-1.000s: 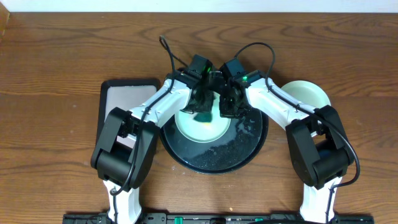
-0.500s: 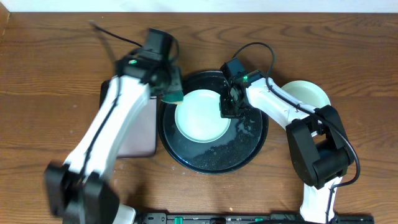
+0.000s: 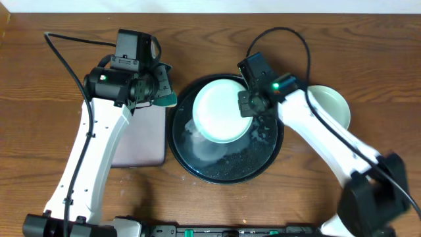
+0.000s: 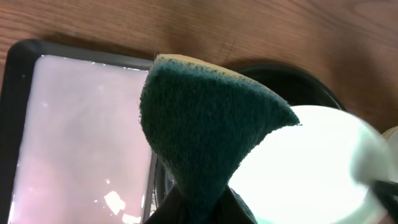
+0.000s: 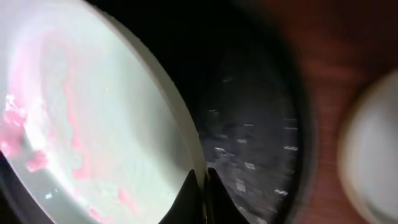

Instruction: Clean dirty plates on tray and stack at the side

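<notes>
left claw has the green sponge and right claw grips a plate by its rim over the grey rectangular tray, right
No. The overhead view shows the plate in the right claw over the round black tray, not the grey rectangular tray. The rest is right: the left claw holds the green sponge, and the grip is on the rim.

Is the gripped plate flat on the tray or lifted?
Lifted: the right gripper pinches the plate by its rim, tilted above the tray.

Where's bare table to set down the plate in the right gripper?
Bare wood lies along the far edge behind the round tray, in front of it, and right of the side plate. Crowded: the gap between round tray and grey tray, where the left gripper holds the sponge.
</notes>
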{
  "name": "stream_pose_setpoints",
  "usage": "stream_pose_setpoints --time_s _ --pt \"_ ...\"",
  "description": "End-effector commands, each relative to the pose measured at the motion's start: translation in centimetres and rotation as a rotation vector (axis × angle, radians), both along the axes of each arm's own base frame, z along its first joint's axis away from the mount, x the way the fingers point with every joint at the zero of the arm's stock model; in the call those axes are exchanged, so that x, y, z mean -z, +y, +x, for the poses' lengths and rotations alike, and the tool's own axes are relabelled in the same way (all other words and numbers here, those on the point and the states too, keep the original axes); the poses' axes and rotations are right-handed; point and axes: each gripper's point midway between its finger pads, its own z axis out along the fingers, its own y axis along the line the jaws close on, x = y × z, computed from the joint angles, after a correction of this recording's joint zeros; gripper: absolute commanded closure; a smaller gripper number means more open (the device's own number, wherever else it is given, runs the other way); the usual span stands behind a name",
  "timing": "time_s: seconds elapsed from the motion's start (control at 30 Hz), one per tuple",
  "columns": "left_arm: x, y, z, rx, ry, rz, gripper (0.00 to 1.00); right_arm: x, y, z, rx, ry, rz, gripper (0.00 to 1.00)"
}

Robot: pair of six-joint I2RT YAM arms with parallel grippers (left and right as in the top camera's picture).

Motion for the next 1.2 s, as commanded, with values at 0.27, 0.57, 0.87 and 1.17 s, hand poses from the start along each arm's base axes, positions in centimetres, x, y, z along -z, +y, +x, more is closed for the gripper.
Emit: stream_pose_setpoints --time_s 0.27,0.57,0.87,1.17 --pt "1.9 0.1 -0.4 0.009 0.052 0.01 0.92 -8.8 -1.8 -1.4 -0.015 -0.454 -0.525 0.99" --pt "2.0 0.1 -0.4 0.009 0.056 0.011 0.93 -13.2 0.5 -3.7 -0.051 -0.698 -0.724 0.99" --pt "2.0 0.1 -0.4 0.009 0.056 0.011 0.93 -16.9 0.9 -4.9 -0.007 -0.879 -0.849 0.99" --pt "2.0 0.1 -0.4 0.009 0.056 0.011 0.93 -18.1 0.9 -5.3 0.016 -0.936 -0.89 0.99"
